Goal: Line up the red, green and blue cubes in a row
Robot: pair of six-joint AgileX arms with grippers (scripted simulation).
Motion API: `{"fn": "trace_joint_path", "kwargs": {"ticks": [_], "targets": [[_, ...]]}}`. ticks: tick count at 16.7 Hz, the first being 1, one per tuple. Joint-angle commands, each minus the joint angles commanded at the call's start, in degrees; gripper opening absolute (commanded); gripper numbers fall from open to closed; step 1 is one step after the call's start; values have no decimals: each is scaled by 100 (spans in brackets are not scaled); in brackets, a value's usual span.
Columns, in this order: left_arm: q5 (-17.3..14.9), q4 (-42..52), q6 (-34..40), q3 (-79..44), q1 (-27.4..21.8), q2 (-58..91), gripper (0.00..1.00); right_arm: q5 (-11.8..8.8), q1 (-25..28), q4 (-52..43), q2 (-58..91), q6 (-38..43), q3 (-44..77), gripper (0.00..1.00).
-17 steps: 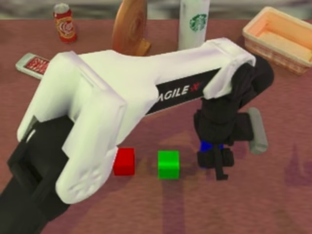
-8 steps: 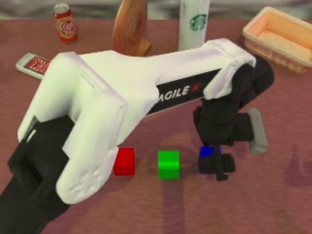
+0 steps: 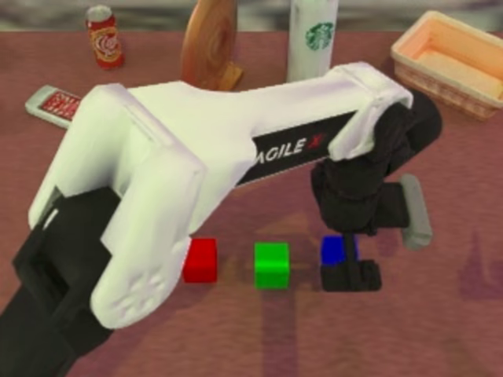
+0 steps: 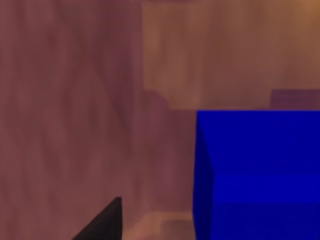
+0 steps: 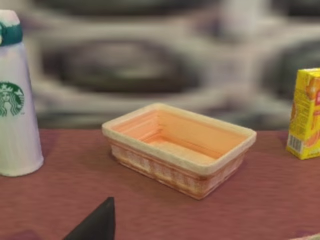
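Along the near half of the table the red cube (image 3: 200, 260), the green cube (image 3: 271, 265) and the blue cube (image 3: 336, 249) stand in a line from left to right, evenly spaced. My left arm reaches across the table, and its gripper (image 3: 351, 275) hangs low over the blue cube's near side. In the left wrist view the blue cube (image 4: 257, 175) fills one side, and a gap of bare table separates it from the one visible fingertip (image 4: 107, 222); the gripper is open. My right gripper (image 5: 205, 231) is outside the top view; it is open and holds nothing.
At the back stand a red soda can (image 3: 104, 35), a wooden disc stand (image 3: 211, 43), a white Starbucks cup (image 3: 312, 35) and a woven basket (image 3: 406, 49). A flat red-and-grey item (image 3: 53, 104) lies at the left, a grey bar (image 3: 415, 210) right of the left gripper. A yellow juice carton (image 5: 305, 115) stands beside the basket.
The left gripper has stayed in place and spread its fingers. The blue cube now shows more fully, level with the green and red cubes.
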State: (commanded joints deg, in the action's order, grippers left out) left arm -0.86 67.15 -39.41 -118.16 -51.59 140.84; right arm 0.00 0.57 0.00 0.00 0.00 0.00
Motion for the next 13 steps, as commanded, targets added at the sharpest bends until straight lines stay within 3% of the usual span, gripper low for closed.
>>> {"fn": "trace_joint_path", "kwargs": {"ticks": [4,13], "targets": [[1,100,-11,-100,10,4,100,0,0,0,0,0,0,100],[1,1544,1,-1486,128,-59,100,0,0,0,0,0,0,100]]}}
